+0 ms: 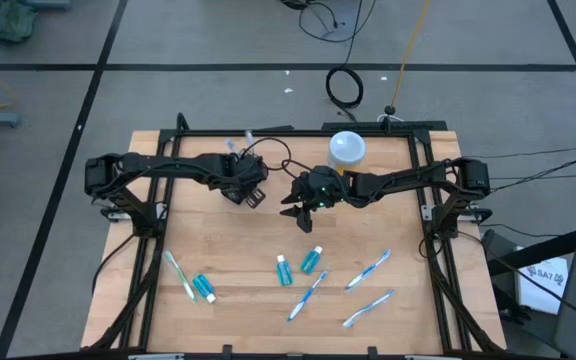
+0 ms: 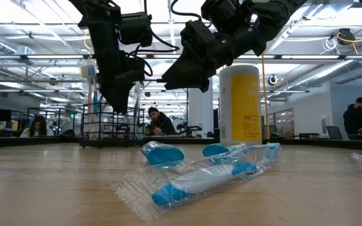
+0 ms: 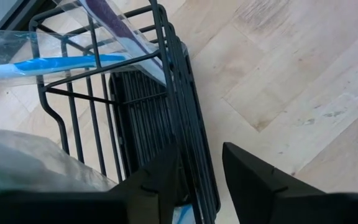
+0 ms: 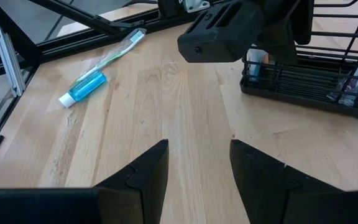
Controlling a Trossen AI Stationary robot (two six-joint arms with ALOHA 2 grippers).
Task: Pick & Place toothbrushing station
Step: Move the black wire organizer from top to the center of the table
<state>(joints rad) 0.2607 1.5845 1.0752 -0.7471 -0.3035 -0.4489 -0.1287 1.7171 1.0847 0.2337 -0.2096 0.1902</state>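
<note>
Left claw straddles the basket wall, fingers apart; right claw hangs open above the surface — wrapped toothbrushes look light, slippery — grip mid-handle.

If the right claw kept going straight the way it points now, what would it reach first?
Probably bare table: the right claw is open and empty, and nothing lies directly ahead. Beyond that sit the left claw and the basket, though depth is unclear.

Both arms reach inward, meeting near tabletop centre. Left gripper points down w/ its 2 fingers apart; right gripper held above the tabletop, fingers spread.
</note>
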